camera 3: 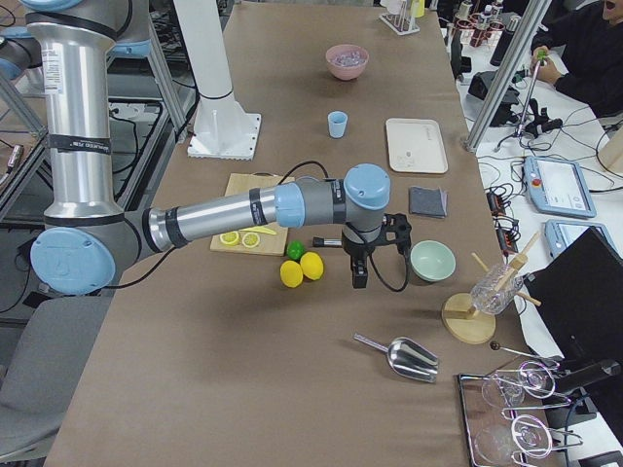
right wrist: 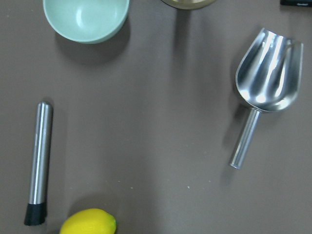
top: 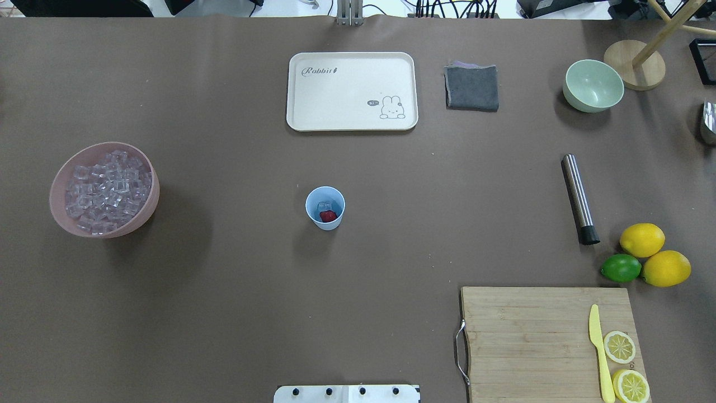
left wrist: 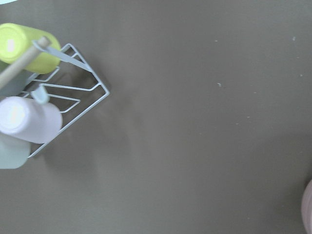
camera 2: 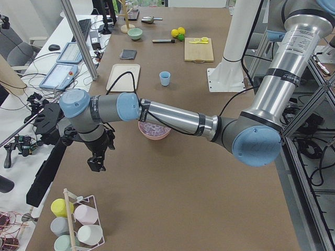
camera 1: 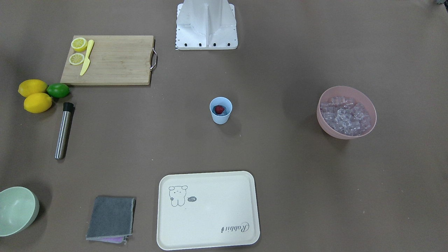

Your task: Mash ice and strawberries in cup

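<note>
The light-blue cup (camera 1: 221,110) (top: 325,208) stands upright mid-table. Inside it lie a red strawberry (camera 1: 219,110) (top: 328,215) and a clear ice cube (top: 324,206). More ice (camera 1: 344,113) (top: 106,190) fills a pink bowl (camera 1: 329,132). My left gripper (camera 2: 97,162) hangs past the pink bowl near the table's end, above bare table beside a cup rack (left wrist: 44,97); it is open. My right gripper (camera 3: 358,277) hangs near the lemons and the pale-green bowl (camera 3: 432,260), far from the cup; it is open too.
A steel rod with a black tip (camera 1: 64,130) (right wrist: 39,161) lies by two lemons (camera 1: 35,96) and a lime (camera 1: 58,90). A cutting board (camera 1: 115,61) carries lemon halves and a yellow knife. A cream tray (camera 1: 208,210), a grey cloth (camera 1: 111,218) and a metal scoop (right wrist: 265,78) also lie about.
</note>
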